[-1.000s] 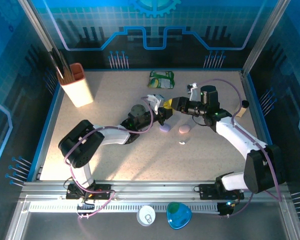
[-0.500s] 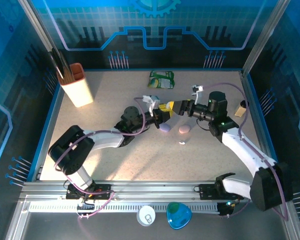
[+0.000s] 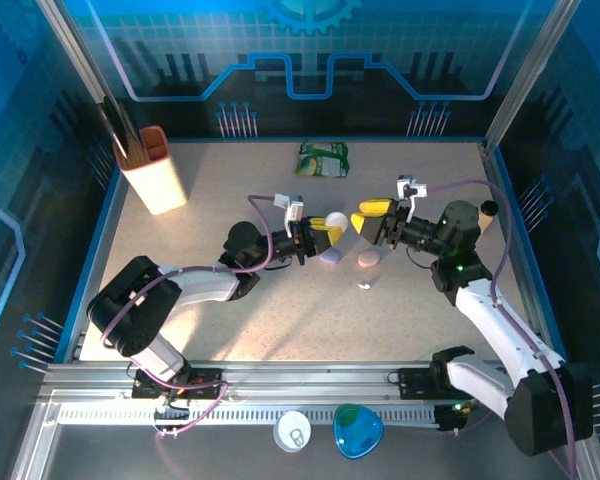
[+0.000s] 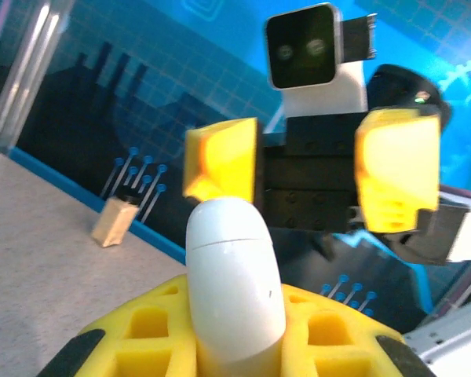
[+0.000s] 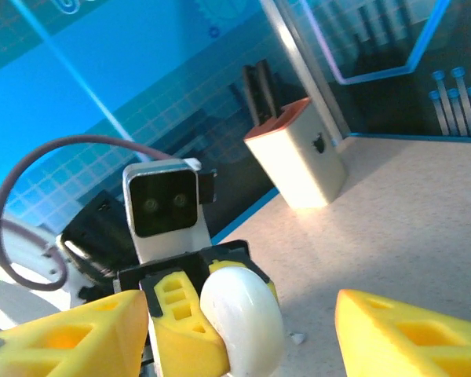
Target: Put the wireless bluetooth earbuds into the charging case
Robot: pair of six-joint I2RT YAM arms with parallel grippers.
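Observation:
My left gripper (image 3: 318,233) (image 4: 235,318) is shut on a white pebble-shaped charging case (image 3: 336,222) (image 4: 231,275), holding it above the table with its lid seam closed. Facing it from the right, my right gripper (image 3: 370,219) (image 5: 235,342) stands open a short way off, touching nothing. From the right wrist, the case (image 5: 243,330) sits in the left gripper's yellow fingers (image 5: 177,334). One tiny white earbud (image 3: 363,286) lies on the table below. A lilac case (image 3: 329,257) and a pink case (image 3: 368,260) rest just under the grippers.
A beige cup of dark sticks (image 3: 156,172) (image 5: 298,161) stands at the back left. A green packet (image 3: 323,158) lies at the back middle. A small tan block (image 3: 486,214) (image 4: 114,222) sits by the right wall. Blue walls ring the table.
My right gripper has pulled back to the right, away from the left gripper, and its jaws now stand apart. The left arm has risen, still holding the white case.

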